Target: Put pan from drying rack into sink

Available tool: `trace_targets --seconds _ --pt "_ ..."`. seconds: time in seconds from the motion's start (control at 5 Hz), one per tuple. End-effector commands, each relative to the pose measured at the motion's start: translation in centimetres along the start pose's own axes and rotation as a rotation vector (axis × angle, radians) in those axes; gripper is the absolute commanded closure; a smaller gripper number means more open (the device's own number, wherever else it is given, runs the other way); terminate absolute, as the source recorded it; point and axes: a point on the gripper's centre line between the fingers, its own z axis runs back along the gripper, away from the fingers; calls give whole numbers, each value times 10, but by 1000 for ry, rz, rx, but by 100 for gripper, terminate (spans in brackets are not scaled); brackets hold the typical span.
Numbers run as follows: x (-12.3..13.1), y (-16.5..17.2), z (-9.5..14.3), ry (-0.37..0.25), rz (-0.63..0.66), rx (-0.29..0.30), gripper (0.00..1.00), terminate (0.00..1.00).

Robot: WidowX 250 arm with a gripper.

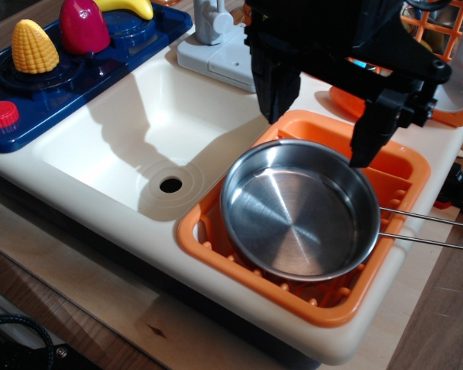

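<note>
The shiny steel pan (293,220) lies in the orange drying rack (243,266) at the right, its two-wire handle (432,230) pointing right past the rack's rim. My black gripper (320,140) hangs open just above the pan's far rim. One finger is over the rack's far left corner and the other reaches the pan's far right edge. It holds nothing. The cream-white sink (131,131) with its dark drain hole (170,185) lies left of the rack.
A dark blue toy stove (38,104) at far left carries a corn cob (33,46), a red vegetable (83,27) and a banana (127,7). A grey faucet (214,38) stands behind the sink. An orange wire basket (441,35) and a white spoon (461,85) sit at back right.
</note>
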Motion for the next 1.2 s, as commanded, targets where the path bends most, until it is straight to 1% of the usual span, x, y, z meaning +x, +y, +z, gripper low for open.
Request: trace_targets --seconds 0.0,0.2,0.4,0.6,0.8,1.0 --pt "0 0 0 0 0 0 0 0" --pt "11 0 2 -4 -192 71 0 0" --pt "25 0 5 -20 -440 167 0 0" --pt "31 -2 -2 -111 -628 220 0 0" --pt "32 3 -6 -159 -757 196 0 0" --pt "30 4 -11 -166 -950 126 0 0"
